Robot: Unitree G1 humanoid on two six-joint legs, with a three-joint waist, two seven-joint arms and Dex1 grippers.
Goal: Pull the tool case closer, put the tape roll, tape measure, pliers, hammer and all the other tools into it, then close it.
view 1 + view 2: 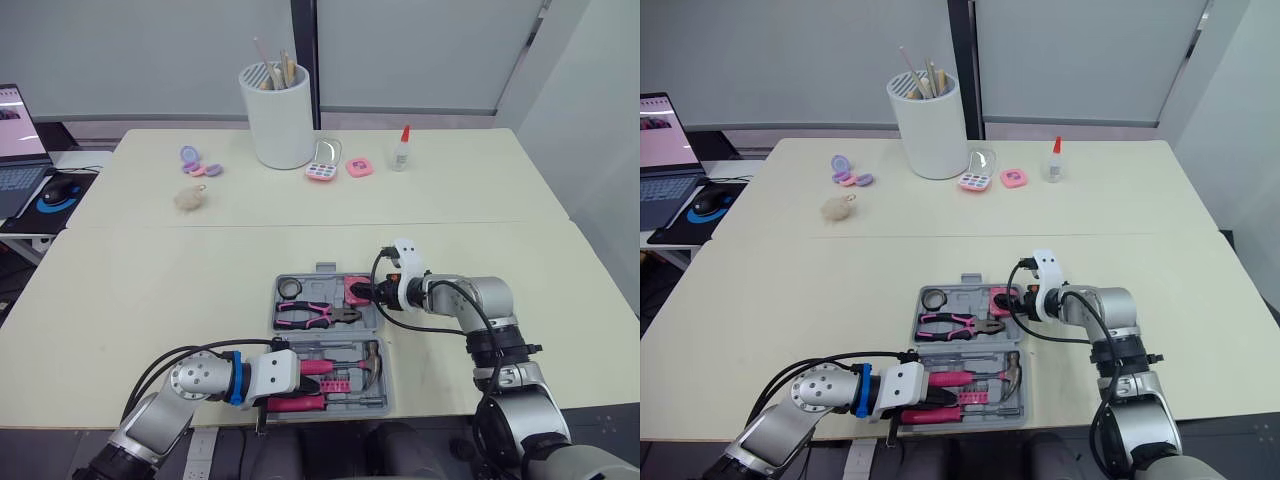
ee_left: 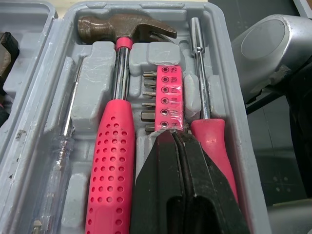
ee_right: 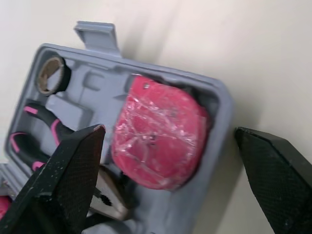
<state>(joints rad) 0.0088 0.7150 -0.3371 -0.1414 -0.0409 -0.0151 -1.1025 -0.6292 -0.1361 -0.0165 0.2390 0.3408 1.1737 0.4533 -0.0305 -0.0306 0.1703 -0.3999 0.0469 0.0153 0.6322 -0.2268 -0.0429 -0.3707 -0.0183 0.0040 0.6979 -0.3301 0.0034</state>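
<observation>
The grey plastic tool case (image 1: 278,318) lies open at the lower centre of the head view, close to the table's near edge, and it looks just about fully loaded. In the far half sit the small dark tape roll (image 1: 290,288), the pink-handled pliers (image 1: 315,313) and the rounded pink tape measure (image 3: 158,139), which is down in its pocket.

The right gripper (image 3: 169,130) hangs over that corner with its jaws wide apart. One finger is over the pliers side and the other is outside the case wall, which reads to me as a release or a final nudge.

In the near half, the pink-gripped hammer (image 2: 117,146) lies in its moulded slot beside the pink bit strip (image 2: 168,97). The left gripper (image 2: 170,139) has its jaws together at the strip's end. It may be pressing things flat, though I can't be sure it touches.

At the upper centre stands a white cylindrical holder (image 1: 277,115). Only closing the case seems left.
</observation>
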